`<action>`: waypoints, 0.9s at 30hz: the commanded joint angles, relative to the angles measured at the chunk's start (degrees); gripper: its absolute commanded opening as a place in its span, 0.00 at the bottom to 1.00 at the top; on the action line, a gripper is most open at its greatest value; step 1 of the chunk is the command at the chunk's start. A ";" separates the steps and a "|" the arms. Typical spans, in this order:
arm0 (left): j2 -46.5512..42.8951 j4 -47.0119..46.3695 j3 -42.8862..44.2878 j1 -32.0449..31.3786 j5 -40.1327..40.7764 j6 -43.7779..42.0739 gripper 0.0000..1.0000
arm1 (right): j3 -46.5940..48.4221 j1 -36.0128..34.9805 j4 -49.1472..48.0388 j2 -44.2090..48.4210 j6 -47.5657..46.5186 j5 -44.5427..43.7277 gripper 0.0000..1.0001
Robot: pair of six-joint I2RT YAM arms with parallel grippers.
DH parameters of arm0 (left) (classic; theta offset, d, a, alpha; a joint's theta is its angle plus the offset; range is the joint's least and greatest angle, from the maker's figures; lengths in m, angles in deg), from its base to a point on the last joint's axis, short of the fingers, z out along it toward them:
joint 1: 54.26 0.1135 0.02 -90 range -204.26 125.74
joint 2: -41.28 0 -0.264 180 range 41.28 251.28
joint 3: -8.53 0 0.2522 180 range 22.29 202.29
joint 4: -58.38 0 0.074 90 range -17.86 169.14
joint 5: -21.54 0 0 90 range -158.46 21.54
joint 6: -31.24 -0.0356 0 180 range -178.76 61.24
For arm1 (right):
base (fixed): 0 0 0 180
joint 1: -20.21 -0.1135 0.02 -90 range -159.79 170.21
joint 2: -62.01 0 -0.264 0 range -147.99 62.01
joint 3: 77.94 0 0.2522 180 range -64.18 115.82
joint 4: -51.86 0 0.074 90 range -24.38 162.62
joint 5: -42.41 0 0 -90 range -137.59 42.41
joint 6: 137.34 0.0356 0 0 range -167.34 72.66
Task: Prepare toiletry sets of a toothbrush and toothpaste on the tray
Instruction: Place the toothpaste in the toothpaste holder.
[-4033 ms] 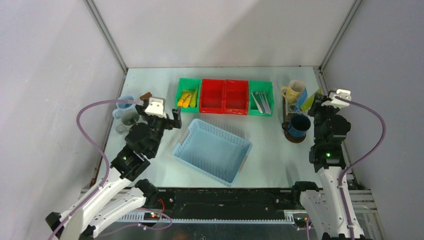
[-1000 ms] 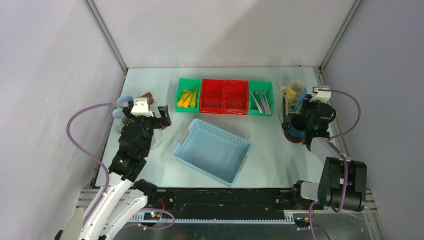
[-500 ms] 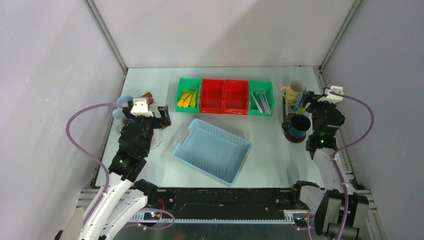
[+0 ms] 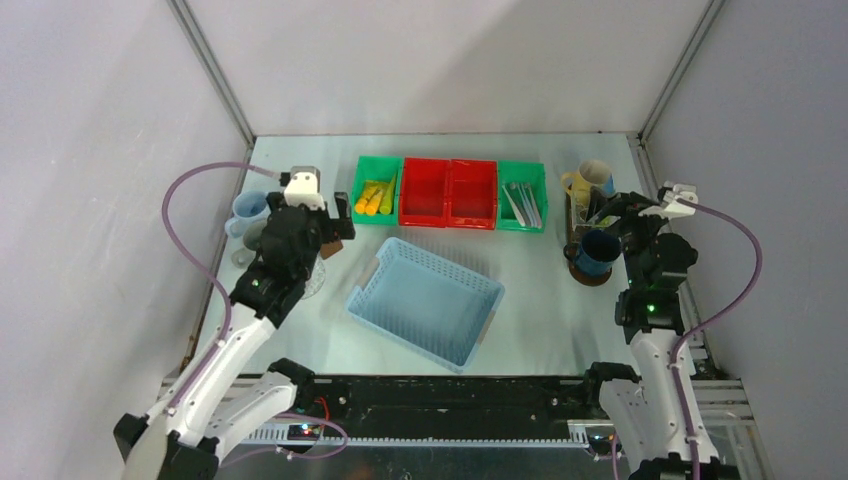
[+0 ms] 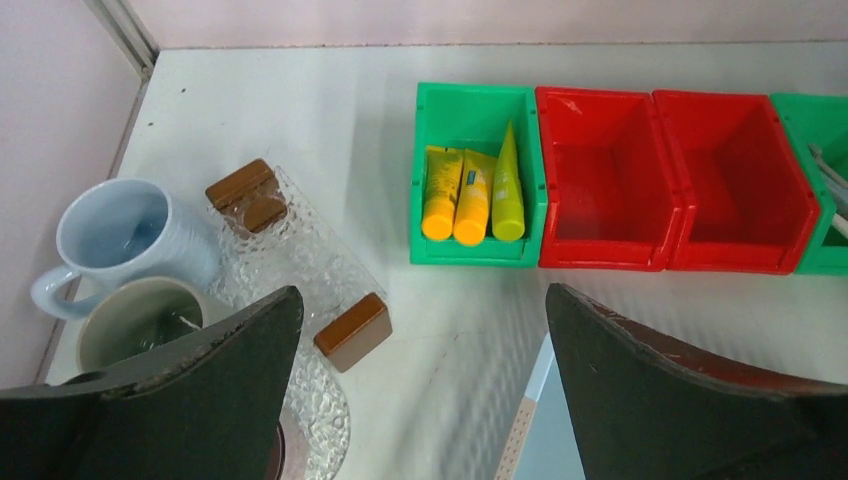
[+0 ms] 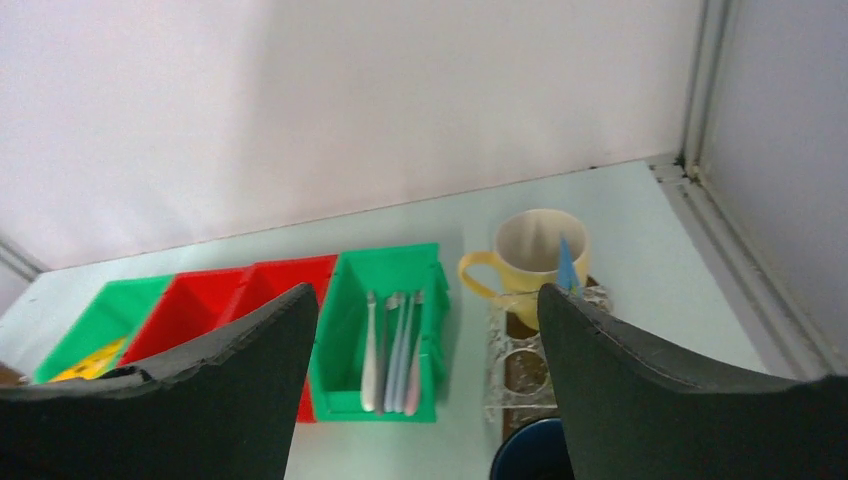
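Note:
The dark brown tray (image 4: 574,268) lies at the right. On it stand a cream mug (image 4: 590,183) with a blue tube (image 6: 566,265) and a dark blue mug (image 4: 597,250), whose inside I cannot read. My right gripper (image 4: 612,210) hovers open and empty just right of the mugs; in its own view the right gripper (image 6: 425,292) faces the cream mug (image 6: 535,255). Toothbrushes (image 6: 395,350) lie in a green bin. My left gripper (image 5: 422,295) is open and empty above the table, short of the bin holding yellow and green toothpaste tubes (image 5: 470,195).
A pale blue mug (image 5: 125,230) and a grey mug (image 5: 140,325) stand at the far left beside a clear textured glass piece (image 5: 290,260) with brown blocks (image 5: 352,330). Two red bins (image 4: 448,192) sit between the green ones. A light blue basket (image 4: 425,300) is at mid-table.
The right gripper has opened and drawn back up and to the right from over the dark blue mug. The left arm has reached forward toward the toothpaste bin, still open.

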 commanded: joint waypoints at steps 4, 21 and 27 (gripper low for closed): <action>10.54 9.53 12.90 0.96 -2.70 2.22 0.98 | 2.73 -2.45 9.29 6.16 5.18 4.69 0.83; 43.39 29.94 45.68 6.55 -9.75 2.22 0.98 | 2.27 -9.53 17.16 15.97 -1.33 2.38 0.84; 54.32 35.98 54.34 7.99 -11.11 2.13 0.94 | 0.41 -10.95 17.15 17.40 -1.92 1.31 0.85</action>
